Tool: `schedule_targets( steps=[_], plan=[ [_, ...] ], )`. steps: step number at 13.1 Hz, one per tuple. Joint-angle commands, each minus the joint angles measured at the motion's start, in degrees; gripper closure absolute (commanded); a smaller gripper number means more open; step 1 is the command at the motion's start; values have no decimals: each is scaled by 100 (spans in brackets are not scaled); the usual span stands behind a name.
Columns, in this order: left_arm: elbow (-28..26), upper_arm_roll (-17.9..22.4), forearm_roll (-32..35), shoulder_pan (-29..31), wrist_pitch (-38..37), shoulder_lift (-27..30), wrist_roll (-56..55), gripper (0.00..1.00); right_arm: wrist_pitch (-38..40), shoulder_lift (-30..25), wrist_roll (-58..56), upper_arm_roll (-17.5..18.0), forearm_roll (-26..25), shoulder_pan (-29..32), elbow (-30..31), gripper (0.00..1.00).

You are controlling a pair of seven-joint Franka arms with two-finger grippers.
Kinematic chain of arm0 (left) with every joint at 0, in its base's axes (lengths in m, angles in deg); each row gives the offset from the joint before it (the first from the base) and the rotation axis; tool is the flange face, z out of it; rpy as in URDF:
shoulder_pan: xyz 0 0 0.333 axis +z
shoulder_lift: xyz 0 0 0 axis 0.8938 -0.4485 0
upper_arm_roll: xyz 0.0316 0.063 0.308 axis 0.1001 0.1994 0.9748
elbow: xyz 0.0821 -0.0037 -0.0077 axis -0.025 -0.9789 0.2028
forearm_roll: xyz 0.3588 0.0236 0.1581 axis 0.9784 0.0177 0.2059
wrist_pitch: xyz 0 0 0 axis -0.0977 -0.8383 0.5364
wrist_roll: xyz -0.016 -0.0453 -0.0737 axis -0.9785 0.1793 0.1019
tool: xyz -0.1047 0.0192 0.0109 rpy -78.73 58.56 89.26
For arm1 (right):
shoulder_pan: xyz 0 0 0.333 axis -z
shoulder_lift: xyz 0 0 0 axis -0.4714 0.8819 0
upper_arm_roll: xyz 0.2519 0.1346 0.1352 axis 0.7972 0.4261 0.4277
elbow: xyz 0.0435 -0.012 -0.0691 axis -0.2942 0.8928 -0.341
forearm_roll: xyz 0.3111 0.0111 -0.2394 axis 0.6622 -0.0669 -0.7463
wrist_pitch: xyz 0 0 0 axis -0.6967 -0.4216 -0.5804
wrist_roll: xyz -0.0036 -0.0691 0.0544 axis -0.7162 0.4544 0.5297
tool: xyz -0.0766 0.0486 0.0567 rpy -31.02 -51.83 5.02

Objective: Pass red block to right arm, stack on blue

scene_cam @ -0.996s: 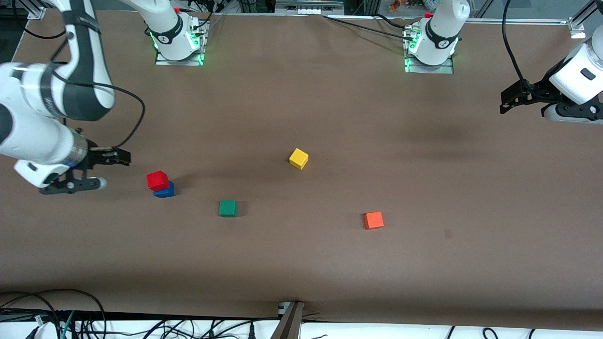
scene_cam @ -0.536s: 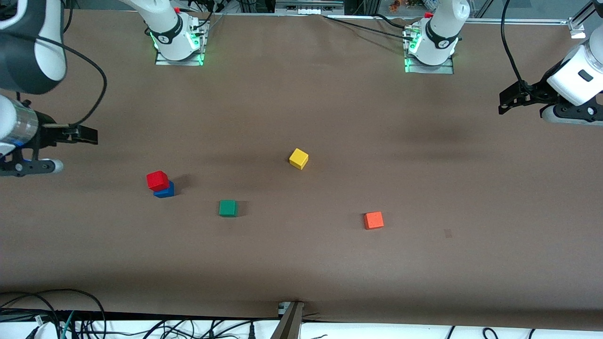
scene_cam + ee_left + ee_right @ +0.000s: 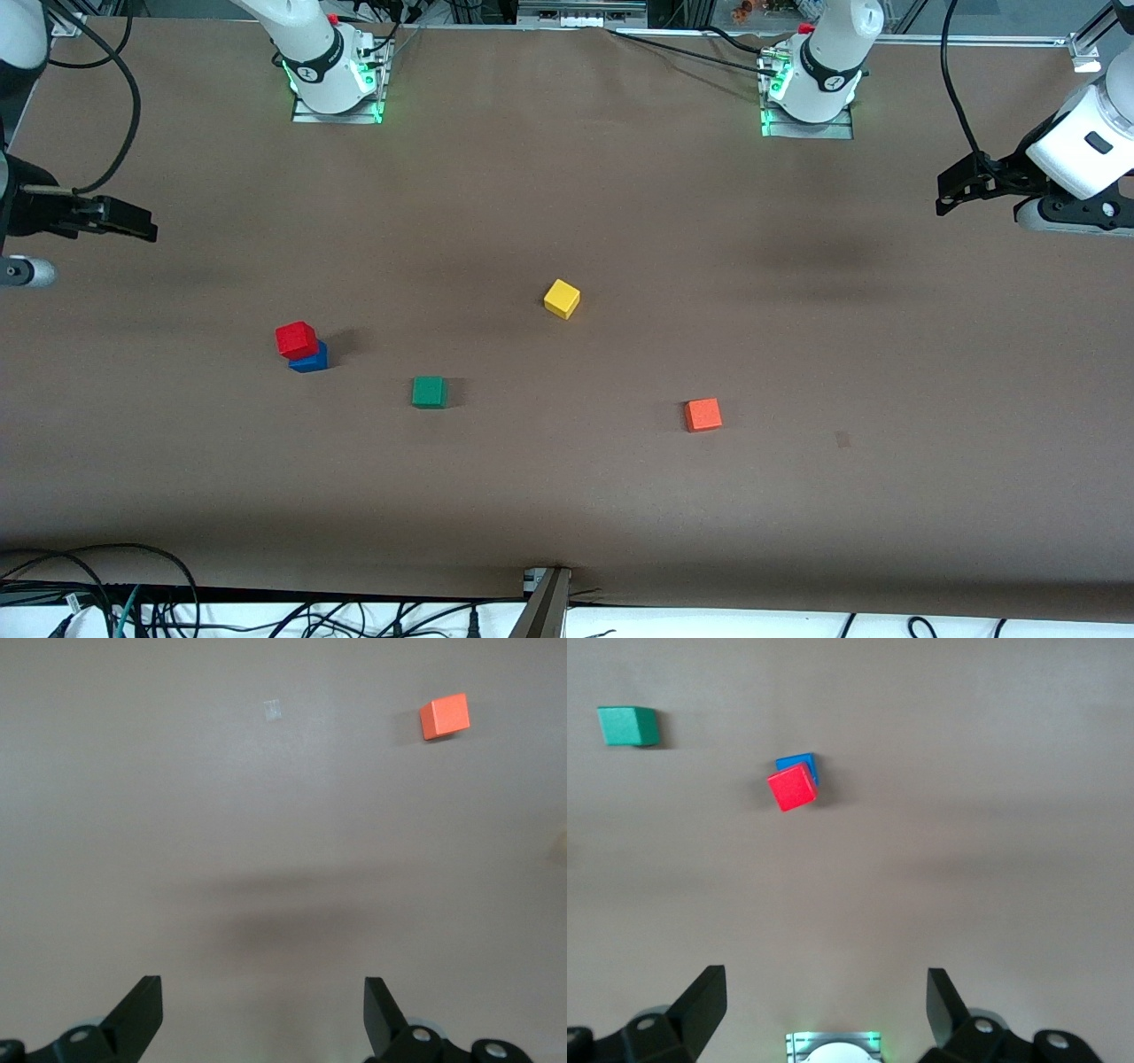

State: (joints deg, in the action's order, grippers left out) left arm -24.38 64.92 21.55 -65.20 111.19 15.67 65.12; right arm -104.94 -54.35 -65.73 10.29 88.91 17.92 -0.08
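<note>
Both claws stand wide and hold nothing. Right claw hangs over the brown desk at the right arm's end, its black fingers spread. Left claw hangs over the left arm's end, fingers spread too. A small bright red cube sits on a small solid blue cube, slightly askew. Near the stack lies a small green cube; a yellow cube and a lighter orange cube lie well apart.
</note>
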Motion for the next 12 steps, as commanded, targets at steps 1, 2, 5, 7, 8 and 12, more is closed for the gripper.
schedule_targets(
  steps=[1, 2, 5, 7, 8, 12],
  plan=[
    [196, -25, 113, -9, -110, -85, -41, 0, -219, -863, 113, 483, -78, 299, 1025, 0],
    [187, -25, 113, -17, -127, -76, -49, 0, -299, -909, 68, 484, -87, 317, 1081, 0],
    [196, -34, 113, -44, -127, -76, -49, 0, -239, -1234, 60, 476, -113, 379, 1055, 0],
    [196, -43, 113, -44, -127, -85, -49, 0, -247, -1235, 103, 624, -130, 379, 1055, 0],
    [196, -43, 113, -44, -127, -85, -49, 0, -221, -1226, 77, 703, -157, 466, 1037, 0],
    [196, -43, 113, -44, -136, -76, -49, 0, 95, -1235, 165, 748, -157, 528, 1055, 0]
  ],
)
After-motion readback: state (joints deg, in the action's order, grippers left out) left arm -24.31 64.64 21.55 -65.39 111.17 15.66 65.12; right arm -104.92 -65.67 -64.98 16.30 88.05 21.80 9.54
